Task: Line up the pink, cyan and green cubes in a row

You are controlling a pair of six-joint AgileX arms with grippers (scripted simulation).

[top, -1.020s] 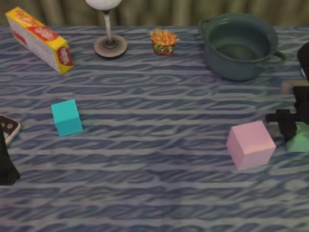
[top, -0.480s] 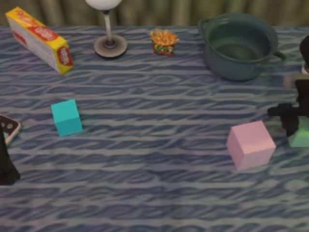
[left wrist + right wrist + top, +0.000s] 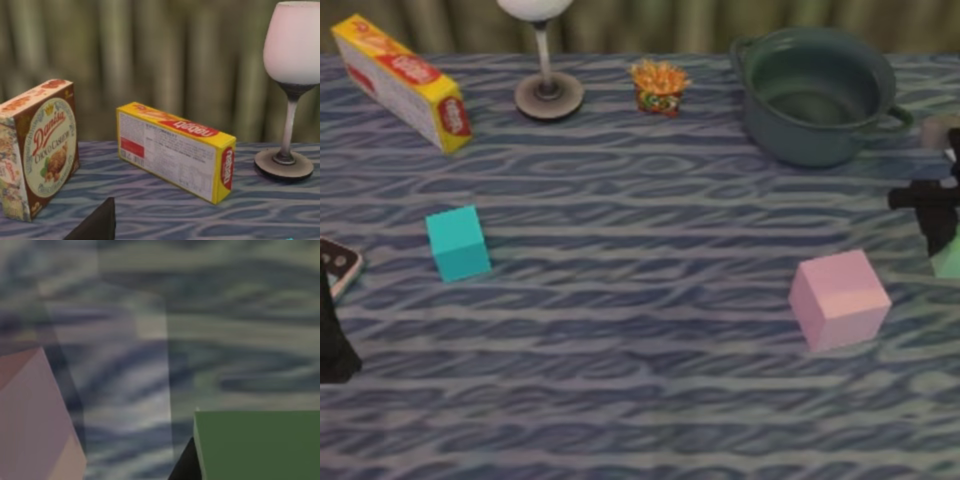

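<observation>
The pale pink cube point(image 3: 840, 298) sits on the table at the right, its side also filling the edge of the right wrist view point(image 3: 30, 420). At the left stands the cyan cube point(image 3: 457, 242). My right gripper point(image 3: 942, 238) is at the table's right edge, just right of the pink cube, shut on the light green cube point(image 3: 950, 262). In the right wrist view the green cube point(image 3: 260, 445) is raised above the cloth, with a dark finger point(image 3: 182, 465) against its side. At the left edge my left gripper point(image 3: 332, 350) is parked and open.
Along the back stand a yellow box point(image 3: 405, 80), a wine glass point(image 3: 548, 90), a small carton of fries point(image 3: 660, 88) and a teal pot point(image 3: 815, 95). A brown cookie box point(image 3: 37, 150) stands near the left arm.
The right gripper has risen with the green cube in it, drifting up and to the right in the top view. The pink and cyan cubes and the left arm have not moved.
</observation>
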